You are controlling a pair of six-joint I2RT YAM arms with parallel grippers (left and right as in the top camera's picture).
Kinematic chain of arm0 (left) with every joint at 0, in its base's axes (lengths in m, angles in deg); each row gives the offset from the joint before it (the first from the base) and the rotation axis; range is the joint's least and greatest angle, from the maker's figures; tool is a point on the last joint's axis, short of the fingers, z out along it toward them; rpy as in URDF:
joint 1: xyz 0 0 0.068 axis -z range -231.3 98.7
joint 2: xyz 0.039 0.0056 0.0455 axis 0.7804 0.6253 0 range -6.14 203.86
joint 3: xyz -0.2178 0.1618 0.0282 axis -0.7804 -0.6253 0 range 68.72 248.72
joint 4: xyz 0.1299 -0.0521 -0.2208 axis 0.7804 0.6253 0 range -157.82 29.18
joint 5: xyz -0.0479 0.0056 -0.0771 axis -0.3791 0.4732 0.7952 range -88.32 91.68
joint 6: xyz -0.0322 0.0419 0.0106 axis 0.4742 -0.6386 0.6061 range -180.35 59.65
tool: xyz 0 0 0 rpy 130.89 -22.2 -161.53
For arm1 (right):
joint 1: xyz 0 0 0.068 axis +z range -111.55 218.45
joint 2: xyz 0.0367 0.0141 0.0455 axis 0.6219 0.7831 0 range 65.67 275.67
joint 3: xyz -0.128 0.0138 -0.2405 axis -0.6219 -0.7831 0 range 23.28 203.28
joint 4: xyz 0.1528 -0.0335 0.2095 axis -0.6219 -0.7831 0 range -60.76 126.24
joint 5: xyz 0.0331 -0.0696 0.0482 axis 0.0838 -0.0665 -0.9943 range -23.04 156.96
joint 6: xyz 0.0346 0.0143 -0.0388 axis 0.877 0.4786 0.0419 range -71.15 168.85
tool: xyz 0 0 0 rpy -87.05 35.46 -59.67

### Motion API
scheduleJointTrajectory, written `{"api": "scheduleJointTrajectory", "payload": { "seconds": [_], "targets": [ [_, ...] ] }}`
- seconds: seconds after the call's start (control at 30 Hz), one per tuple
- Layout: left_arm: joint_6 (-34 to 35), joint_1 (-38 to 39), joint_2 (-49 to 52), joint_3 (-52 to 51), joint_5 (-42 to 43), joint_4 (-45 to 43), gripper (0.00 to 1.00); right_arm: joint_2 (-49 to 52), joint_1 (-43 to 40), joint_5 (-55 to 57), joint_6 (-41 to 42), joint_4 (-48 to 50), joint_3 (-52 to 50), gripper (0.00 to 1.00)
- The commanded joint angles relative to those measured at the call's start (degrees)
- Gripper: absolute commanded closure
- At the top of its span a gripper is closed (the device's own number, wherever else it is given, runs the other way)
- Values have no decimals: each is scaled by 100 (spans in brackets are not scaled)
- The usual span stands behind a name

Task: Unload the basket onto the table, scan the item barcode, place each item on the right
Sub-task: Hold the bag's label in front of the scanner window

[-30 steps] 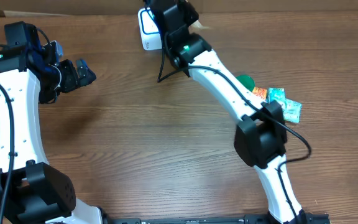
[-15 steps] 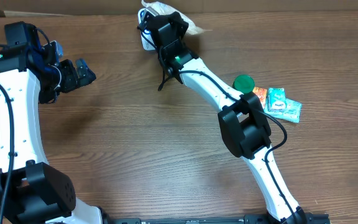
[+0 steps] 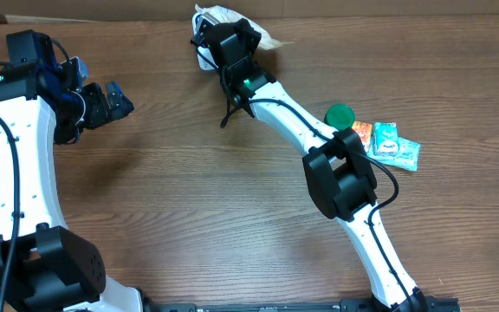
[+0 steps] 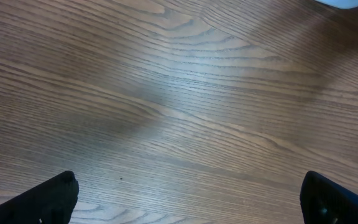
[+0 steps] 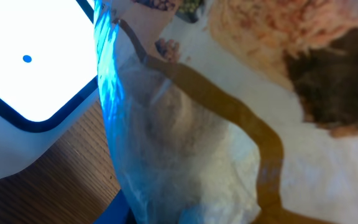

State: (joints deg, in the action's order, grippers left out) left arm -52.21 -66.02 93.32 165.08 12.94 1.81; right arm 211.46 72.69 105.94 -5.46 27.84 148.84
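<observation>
Right claw (image 3: 222,30) at the table's far edge, nipped narrow on a food packet (image 5: 229,124) held close over the white scanner (image 5: 30,56). Left claw (image 3: 118,98) spread wide, holding nothing, far left. Bare wooden table (image 3: 189,199) between the arms; small packets (image 3: 388,143) at right.

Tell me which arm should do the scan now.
Right. The right jaws grip the bag next to the scanner; the left jaws stand open and empty, far off over bare table.

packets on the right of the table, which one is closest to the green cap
The orange packet, lying right beside the green cap; the teal packets sit farther right, beyond it.
</observation>
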Motion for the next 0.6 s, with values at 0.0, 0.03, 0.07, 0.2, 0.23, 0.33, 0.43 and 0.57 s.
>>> {"api": "scheduleJointTrajectory", "payload": {
  "seconds": [0.0,0.03,0.07,0.2,0.23,0.33,0.43,0.57],
  "targets": [
    [-66,-13,9,120,-31,-4,0,-42,42,13,-20,66,59,96],
    [-66,-13,9,120,-31,-4,0,-42,44,44,-17,87,59,96],
    [-68,-13,9,120,-31,-2,0,-44,48,90,-17,107,59,96],
    [-66,-13,9,120,-31,-4,0,-59,66,234,-15,284,59,96],
    [-66,-13,9,120,-31,-4,0,-103,70,223,2,278,59,96],
    [-66,-13,9,120,-31,-4,1,-267,81,223,269,267,59,96],
    [-66,-13,9,120,-31,-4,0,-643,92,186,669,-13,59,96],
    [-66,-13,9,120,-31,-2,1,-1137,92,184,1285,-640,59,96]
  ]
}}
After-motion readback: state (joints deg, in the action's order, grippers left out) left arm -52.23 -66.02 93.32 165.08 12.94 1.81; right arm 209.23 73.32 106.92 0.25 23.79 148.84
